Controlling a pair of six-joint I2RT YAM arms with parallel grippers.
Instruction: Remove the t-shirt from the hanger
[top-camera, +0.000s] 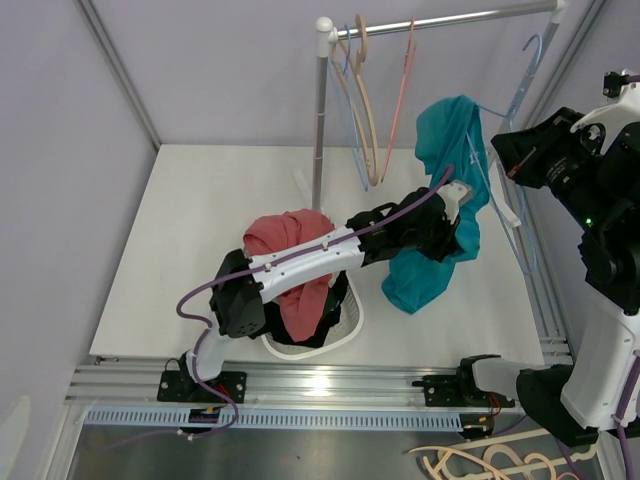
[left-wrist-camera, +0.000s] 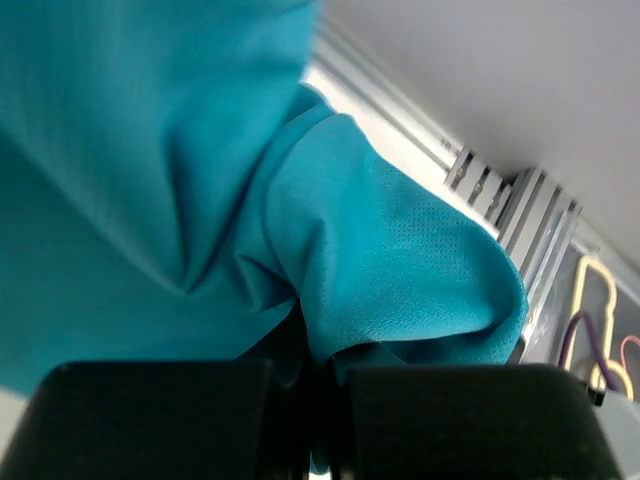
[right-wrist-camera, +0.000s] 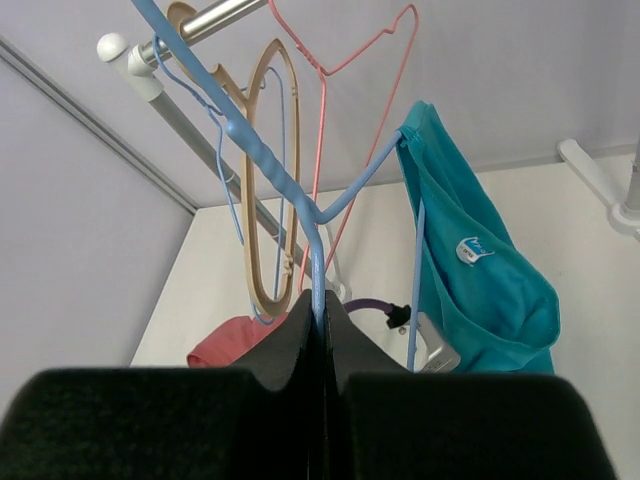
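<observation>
**Ana:** Black fingers of the right gripper (right-wrist-camera: 318, 318) fill the bottom of its wrist view. They are pressed tight on the thin stem of the blue hanger (right-wrist-camera: 262, 160).

**Ben:** And the left gripper (left-wrist-camera: 318, 372)?

**Ana:** Pinched shut on a fold of the teal t-shirt (left-wrist-camera: 400, 270). It is a fine mesh knit dotted with tiny holes (sportswear, by the look).

**Ben:** Where does the shirt sit?

**Ana:** It is draped over one shoulder of the blue hanger and sags in loose folds above the right side of the table (top-camera: 200, 250). A small white label (right-wrist-camera: 474, 250) shows on it.

**Ben:** Describe the surface and the room.

**Ana:** The tabletop is matte white, with pale lilac-grey walls (top-camera: 220, 70) behind it. A ribbed aluminium rail (top-camera: 330, 385) runs along the near edge, and both arm bases are bolted to it.

**Ben:** What is at the back?

**Ana:** A shiny metal rod (top-camera: 450, 20) rests on a post with a round white cap. A tan hanger (top-camera: 368, 120) with smooth rounded loops hangs from the rod. A thin pink wire hanger (top-camera: 403, 90) hangs just beside it.

**Ben:** Anything lower down?

**Ana:** A white slotted laundry basket (top-camera: 345, 335) sits near the front edge, under the left arm. A crumpled red garment (top-camera: 285, 235) is heaped in it.
</observation>
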